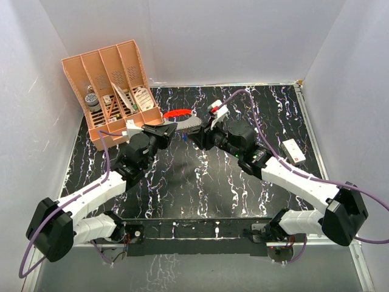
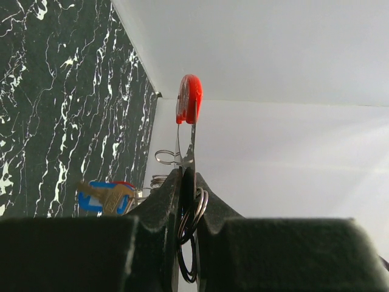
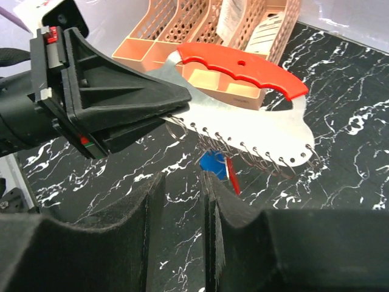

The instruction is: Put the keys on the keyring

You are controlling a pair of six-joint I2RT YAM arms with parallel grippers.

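Working over black marbled table (image 1: 200, 201), with peach slotted rack (image 1: 115, 76) parked at back left, right beside the left gripper.

Clamping keyring (image 3: 255, 121) tight in left gripper (image 3: 176, 109): pinching one end of the flat grey tag, presenting it in the air with the red loop on top. Probably holding it off the table like that to leave the lower edge, with its row of small wire rings (image 3: 243, 149), exposed to the other arm.

Facing it with right gripper (image 3: 181, 179) from just below, jaws parted only a narrow way, gripping nothing. Likely pre-setting for a tiny pick, not a wide grab.

Seeing blue key (image 3: 213, 164) and red key (image 3: 232, 176) side by side just under the tag's lower edge, in line with the gap between the right fingers. Both hanging off the rings already, not lying on the table beneath.

Judging threading as done for these keys. Expecting next move to need fine alignment with those rings; risking a knock to the tag and a twist in the left grip.
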